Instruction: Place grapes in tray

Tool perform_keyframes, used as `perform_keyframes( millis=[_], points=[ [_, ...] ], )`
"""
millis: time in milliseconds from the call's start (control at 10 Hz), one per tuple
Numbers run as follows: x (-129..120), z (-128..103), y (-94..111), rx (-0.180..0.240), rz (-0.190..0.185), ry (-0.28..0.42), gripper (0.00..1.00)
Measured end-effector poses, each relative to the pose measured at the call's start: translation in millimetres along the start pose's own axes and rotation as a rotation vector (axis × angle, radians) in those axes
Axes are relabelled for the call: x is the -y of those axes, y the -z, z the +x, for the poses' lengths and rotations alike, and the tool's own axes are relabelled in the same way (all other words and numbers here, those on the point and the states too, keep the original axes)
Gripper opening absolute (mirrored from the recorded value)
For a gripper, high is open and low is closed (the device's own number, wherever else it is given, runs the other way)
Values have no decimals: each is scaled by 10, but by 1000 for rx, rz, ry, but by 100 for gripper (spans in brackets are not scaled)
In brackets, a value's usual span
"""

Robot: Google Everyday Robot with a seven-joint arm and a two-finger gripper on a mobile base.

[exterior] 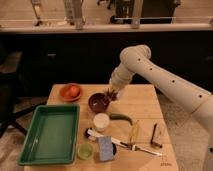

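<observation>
End effector (112, 94) beside dark bowl (98, 102)

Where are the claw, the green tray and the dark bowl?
dark bowl (91, 101): camera view, left rim.
claw (113, 94): camera view, its tip, by the dark bowl's right edge.
green tray (50, 135): camera view, bare floor.

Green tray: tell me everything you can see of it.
The tray is green and rectangular, plastic by its look, with a raised rim and nothing visible inside. It sits flat on the front left of the wooden table, long side running front to back. A small green cup stands close by its near right corner. The hand is off to its right, at the dark bowl.
</observation>
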State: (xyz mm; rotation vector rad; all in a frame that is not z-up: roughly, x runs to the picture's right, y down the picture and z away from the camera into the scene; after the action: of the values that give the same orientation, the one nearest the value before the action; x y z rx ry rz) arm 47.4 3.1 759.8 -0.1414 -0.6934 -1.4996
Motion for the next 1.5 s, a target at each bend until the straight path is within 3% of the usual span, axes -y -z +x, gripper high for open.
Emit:
perform_keyframes(
  millis=[400,600,900,1100,1200,1500],
  points=[
    [-4,-4,1,0,3,0,0],
    [113,-38,12,2,17,62,0],
    [660,-84,-73,16,37,197,0],
    [1250,-128,-174,35,57,326,0],
    [1426,-153,-207,44,64,368,0],
    [2062,-360,-385,107,96,539,0]
  ],
)
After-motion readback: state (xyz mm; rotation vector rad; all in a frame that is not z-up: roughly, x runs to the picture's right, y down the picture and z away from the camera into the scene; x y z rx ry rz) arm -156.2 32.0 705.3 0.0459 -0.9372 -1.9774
